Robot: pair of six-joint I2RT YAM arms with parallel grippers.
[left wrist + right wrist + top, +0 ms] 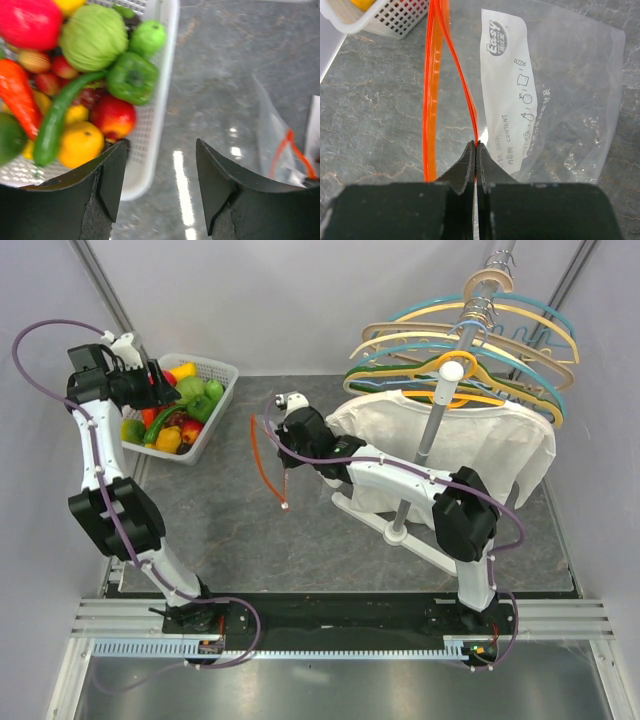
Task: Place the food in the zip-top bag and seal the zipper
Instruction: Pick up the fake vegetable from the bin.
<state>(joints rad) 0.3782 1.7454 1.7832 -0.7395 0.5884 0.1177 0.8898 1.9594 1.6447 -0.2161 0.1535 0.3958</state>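
The food (180,405) lies piled in a white lattice basket (215,368) at the back left. The left wrist view shows a green pepper (132,77), a long green cucumber (57,122), a red apple (114,116) and an orange piece (80,144). My left gripper (150,382) hovers over the basket's near edge, open and empty (161,170). My right gripper (283,445) is shut on one lip of the zipper (432,75) of the zip-top bag (570,100). The mouth gapes, with the other lip standing apart to the left. The bag also shows in the left wrist view (272,135).
A coat stand (430,430) with several coloured hangers (470,340) and a white shirt (480,440) stands at the back right, just behind my right arm. The grey table (220,530) ends at a black rail in front.
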